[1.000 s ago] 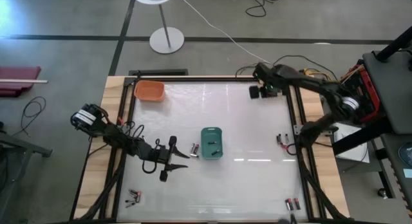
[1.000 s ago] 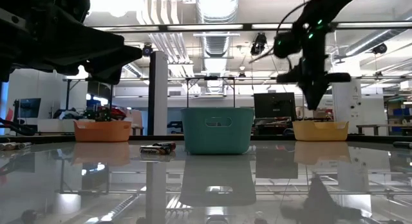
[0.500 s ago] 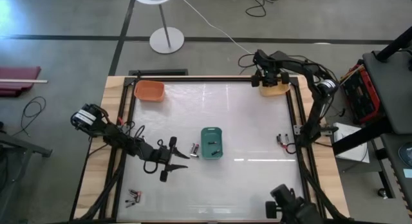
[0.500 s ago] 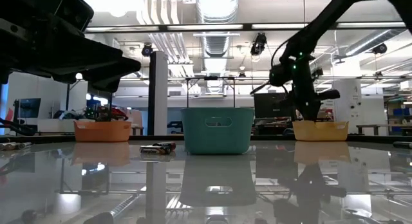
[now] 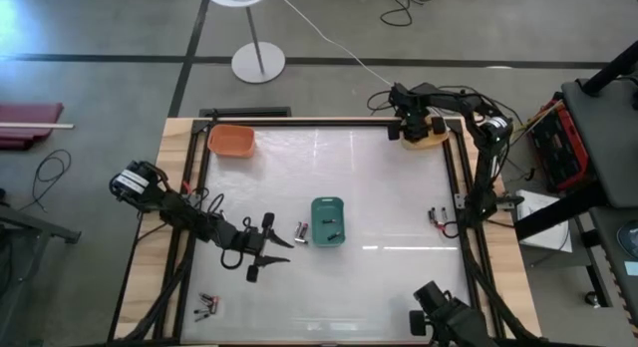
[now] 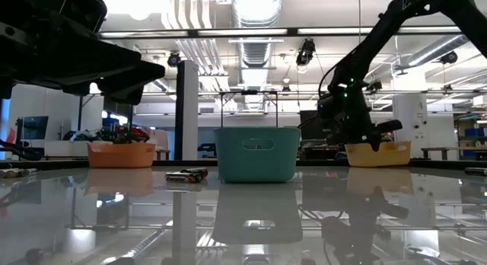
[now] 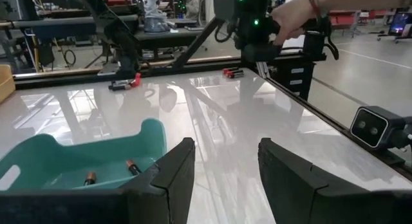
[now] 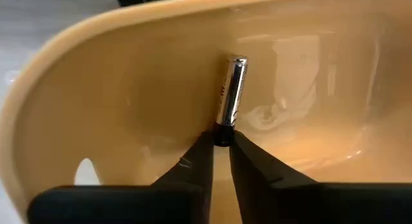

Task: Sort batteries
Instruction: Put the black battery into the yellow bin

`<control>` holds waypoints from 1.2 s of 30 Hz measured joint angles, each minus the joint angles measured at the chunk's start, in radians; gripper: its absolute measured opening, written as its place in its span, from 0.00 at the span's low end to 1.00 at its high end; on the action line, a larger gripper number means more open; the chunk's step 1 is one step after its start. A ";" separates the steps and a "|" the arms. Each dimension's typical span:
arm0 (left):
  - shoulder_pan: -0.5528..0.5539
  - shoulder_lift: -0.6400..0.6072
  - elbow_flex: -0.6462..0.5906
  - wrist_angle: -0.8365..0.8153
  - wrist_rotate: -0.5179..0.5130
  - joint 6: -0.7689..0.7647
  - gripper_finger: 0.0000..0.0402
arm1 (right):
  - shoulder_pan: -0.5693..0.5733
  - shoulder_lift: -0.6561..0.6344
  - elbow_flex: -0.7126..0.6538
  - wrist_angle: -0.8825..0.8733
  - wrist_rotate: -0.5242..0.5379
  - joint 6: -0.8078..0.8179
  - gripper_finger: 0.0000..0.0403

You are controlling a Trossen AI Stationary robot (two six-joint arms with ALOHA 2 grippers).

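**Right arm is down in the yellow bin with a battery**

Since a second ago the right arm has stayed over the yellow bin (image 5: 431,138), at the far right corner as seen from the teal bin (image 5: 327,221), and dropped lower; half a second ago it was already above that bin, now it's dipped in. Nothing else on the table has shifted, and the left arm sits where it was.

Right gripper (image 8: 221,141) is pinched on the dark end of a silvery AA-style battery (image 8: 230,90), the rest of the cell sticking out past the fingertips into the bin's hollow. My read is it's held by the tail so it can simply be let go and fall clear inside (not dropped yet, fingers are closed on it).

Left gripper (image 7: 222,165) is parked just left of the teal bin, fingers spread with nothing between them, pointed across that bin, probably waiting its turn.

Where the rest of the batteries are, relative to the teal bin:
- two small cells (image 7: 109,173) lying inside it
- a couple of loose cells (image 5: 300,228) on the table right beside its left wall
- one group (image 5: 206,305) toward the near left corner
- one group (image 5: 437,216) off to the right by the table edge
- one group (image 5: 454,314) toward the near right corner

An orange bin (image 5: 231,140) sits at the far left corner, contents not visible. Plenty of sorting left, I'd say.
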 joint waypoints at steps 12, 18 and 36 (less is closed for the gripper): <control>-0.001 -0.008 0.000 -0.007 -0.002 -0.037 0.38 | 0.097 -0.322 -0.031 -0.045 0.177 -0.003 0.42; -0.007 -0.008 0.000 -0.021 0.027 -0.066 0.38 | 0.417 -0.529 -0.155 -0.183 0.217 0.101 0.45; -0.023 -0.008 0.004 -0.063 0.028 -0.070 0.38 | 0.896 -0.697 -0.613 -0.191 -0.102 0.650 0.36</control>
